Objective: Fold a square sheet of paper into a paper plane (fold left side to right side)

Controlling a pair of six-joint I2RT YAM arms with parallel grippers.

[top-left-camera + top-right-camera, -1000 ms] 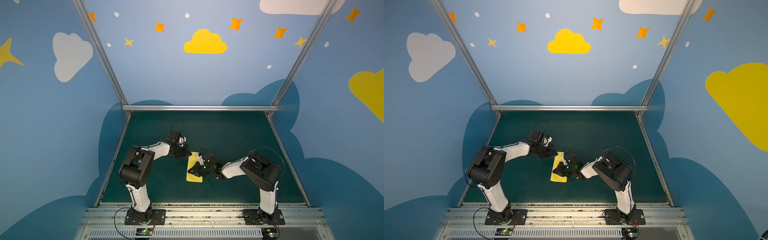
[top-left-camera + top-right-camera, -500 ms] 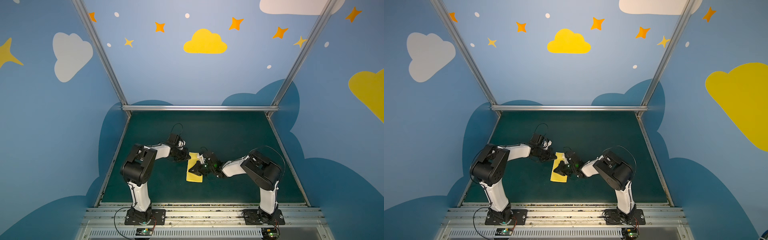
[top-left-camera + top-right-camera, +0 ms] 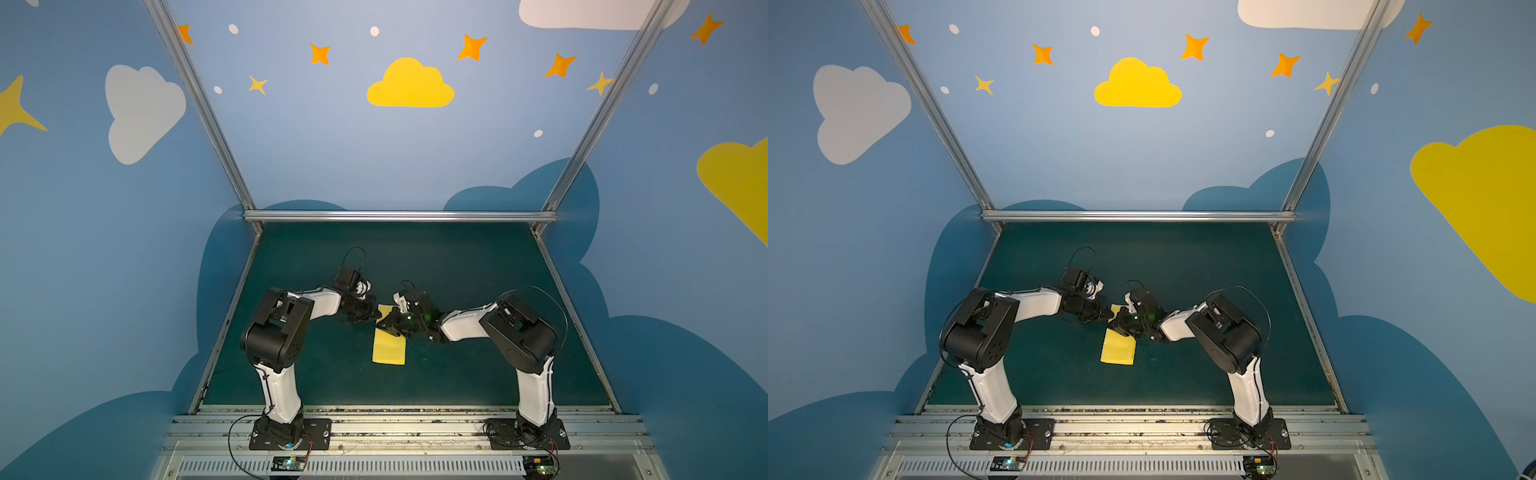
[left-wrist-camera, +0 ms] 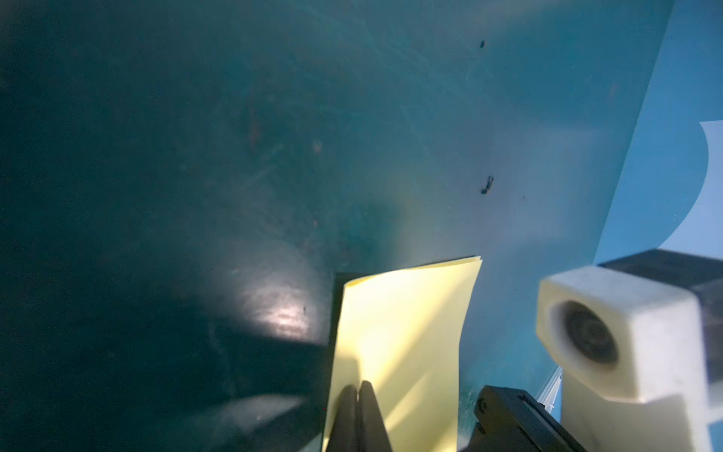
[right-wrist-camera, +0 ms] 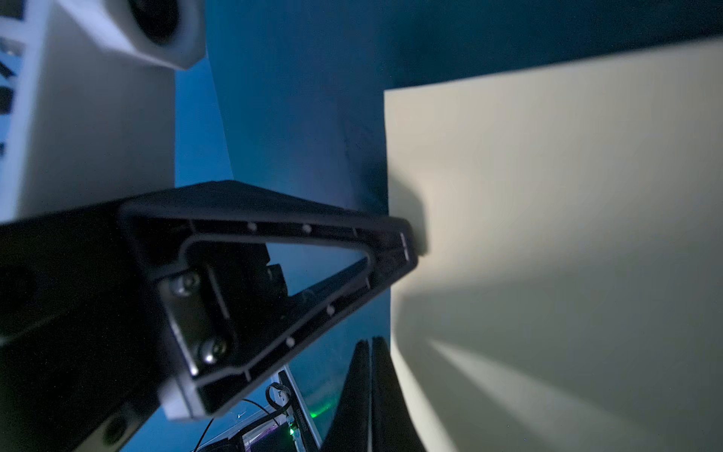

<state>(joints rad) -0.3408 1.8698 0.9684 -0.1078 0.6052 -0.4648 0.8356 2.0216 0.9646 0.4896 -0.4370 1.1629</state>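
The square sheet of paper [image 3: 389,349], already doubled into a strip running near to far, lies on the green mat [image 3: 478,365], with the left gripper [image 3: 372,318] clenched at its far-left edge and the right gripper [image 3: 387,327] clenched atop its far end.

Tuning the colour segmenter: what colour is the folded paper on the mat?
Plain pale yellow, no pattern. The thin folded paper sheet shows best in a top view.
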